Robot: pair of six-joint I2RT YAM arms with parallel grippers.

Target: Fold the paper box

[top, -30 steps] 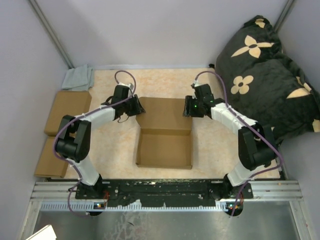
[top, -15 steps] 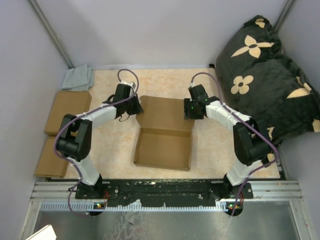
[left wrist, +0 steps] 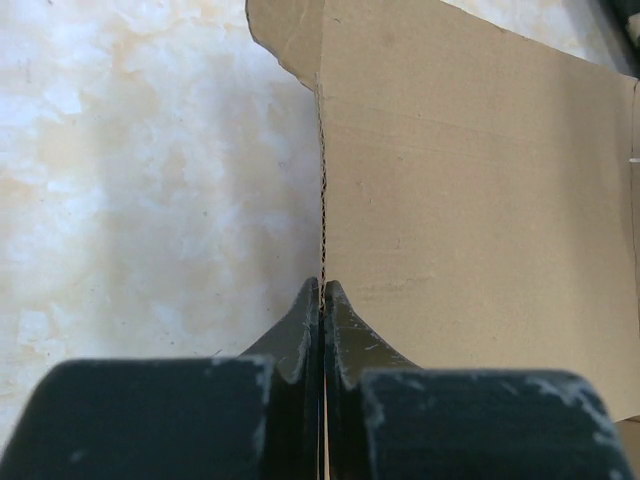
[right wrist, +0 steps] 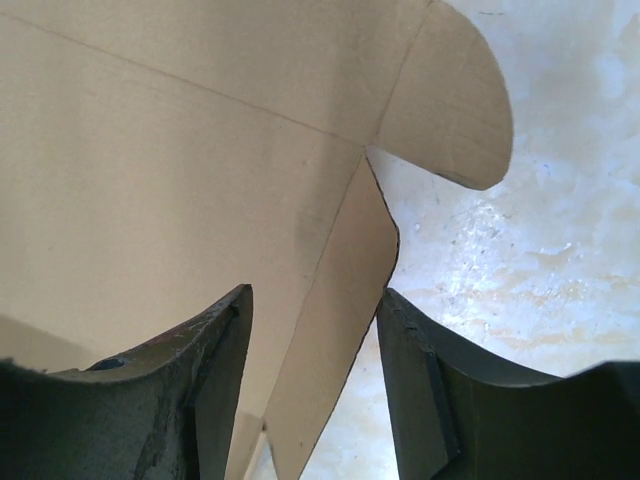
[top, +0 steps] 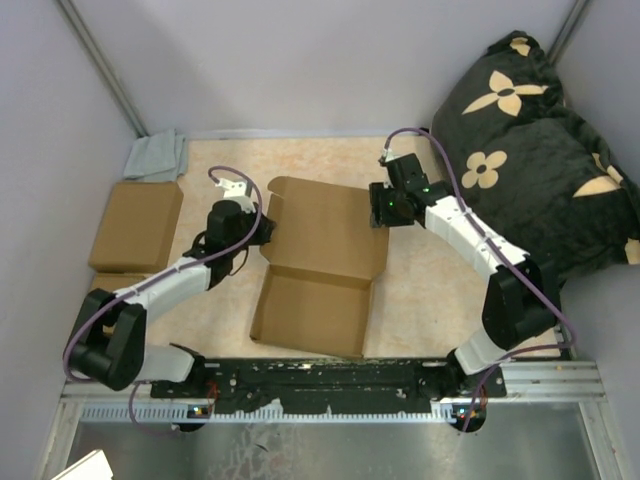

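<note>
At the middle of the table [top: 425, 295] lies the paper box [top: 310, 305], slightly askew, its tray nearest the arms and its lid panel laid open beyond. Left claw [left wrist: 322, 292] is pinched tight on the lid's left side flap; right claw [right wrist: 315, 295] is spread wide, straddling the right side flap without clamping it. From where I stand, the risk is a lopsided pull: one held side could skew the box or crease the lid off its score line. No brand, label or writing shows

no legible text, labels, numbers or signs in any view
</note>
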